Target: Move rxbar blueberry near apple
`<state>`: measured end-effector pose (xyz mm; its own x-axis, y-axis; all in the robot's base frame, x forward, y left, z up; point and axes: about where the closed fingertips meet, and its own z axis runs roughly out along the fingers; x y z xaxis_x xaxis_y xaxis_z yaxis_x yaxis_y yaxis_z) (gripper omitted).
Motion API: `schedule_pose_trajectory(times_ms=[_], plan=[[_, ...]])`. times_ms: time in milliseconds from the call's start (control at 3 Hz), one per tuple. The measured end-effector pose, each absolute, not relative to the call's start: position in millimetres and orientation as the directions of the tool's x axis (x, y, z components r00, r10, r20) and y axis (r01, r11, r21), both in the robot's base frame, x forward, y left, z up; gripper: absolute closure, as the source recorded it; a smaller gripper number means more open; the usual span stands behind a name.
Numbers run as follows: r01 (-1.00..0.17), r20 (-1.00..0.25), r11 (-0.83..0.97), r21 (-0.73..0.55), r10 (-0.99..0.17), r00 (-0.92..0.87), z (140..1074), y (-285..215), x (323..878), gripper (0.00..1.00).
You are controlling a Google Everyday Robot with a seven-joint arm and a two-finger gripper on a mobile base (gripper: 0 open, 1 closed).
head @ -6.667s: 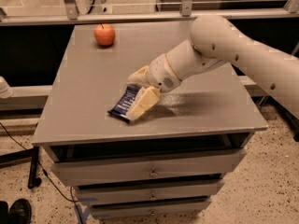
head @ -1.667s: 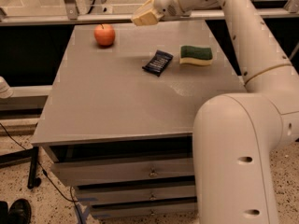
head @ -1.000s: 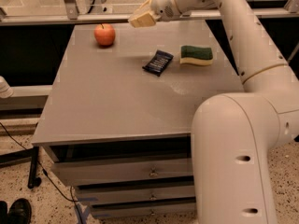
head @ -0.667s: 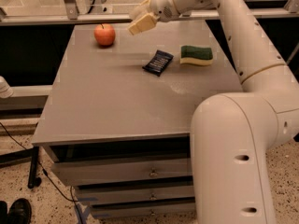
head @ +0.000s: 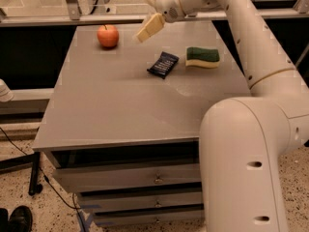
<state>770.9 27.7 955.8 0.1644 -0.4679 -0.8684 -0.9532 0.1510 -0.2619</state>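
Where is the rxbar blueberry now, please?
In the camera view, the rxbar blueberry lies just left of the sponge; the gripper hovers between it and the apple.

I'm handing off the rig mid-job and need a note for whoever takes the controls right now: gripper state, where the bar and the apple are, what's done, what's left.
Gripper: jaws open, holding nothing, raised over the far part of the table, between the apple and the bar.
Rxbar blueberry: lies flat on the table, just left of the sponge and not touching it.
Apple: stands near the table's far left corner.
Done: the bar is not yet near the apple; it lies closer to the sponge.
Left: come down on the bar, grasp it, set it beside the apple, release.
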Motion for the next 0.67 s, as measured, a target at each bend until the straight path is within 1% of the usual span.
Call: schedule_pose_trajectory(times_ms=[333, 667], plan=[[-0.95, -0.821, 0.037, -0.311, -0.514, 0.249, 936.2, 31.9, 758.9, 0.0], [-0.953, -0.772, -0.08, -0.292, -0.569, 0.284, 907.8, 30.7, 740.4, 0.0]])
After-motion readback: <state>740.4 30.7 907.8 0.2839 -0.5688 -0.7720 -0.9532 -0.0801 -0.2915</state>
